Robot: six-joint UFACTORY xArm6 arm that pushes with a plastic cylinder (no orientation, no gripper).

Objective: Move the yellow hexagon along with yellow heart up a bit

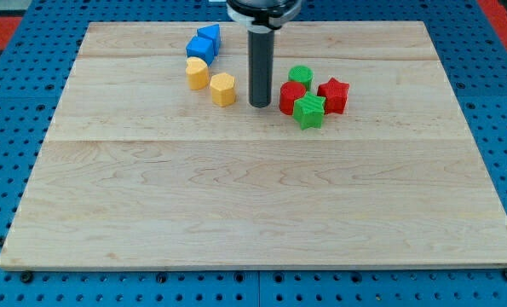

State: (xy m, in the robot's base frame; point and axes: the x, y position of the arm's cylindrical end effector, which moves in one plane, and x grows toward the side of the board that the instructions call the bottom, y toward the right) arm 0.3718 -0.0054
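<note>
The yellow hexagon [223, 89] lies on the wooden board [253, 196] near the view's top, left of centre. The yellow heart [198, 73] lies just up and left of it, close beside it. My tip [260, 104] rests on the board a short way to the right of the yellow hexagon, apart from it, and left of the red and green blocks. The dark rod rises straight up from the tip to the view's top edge.
Two blue blocks [204, 43] sit touching just above the yellow heart. To the right of my tip is a cluster: a green cylinder [301, 75], a red block [292, 97], a green star [309, 111] and a red star [333, 95].
</note>
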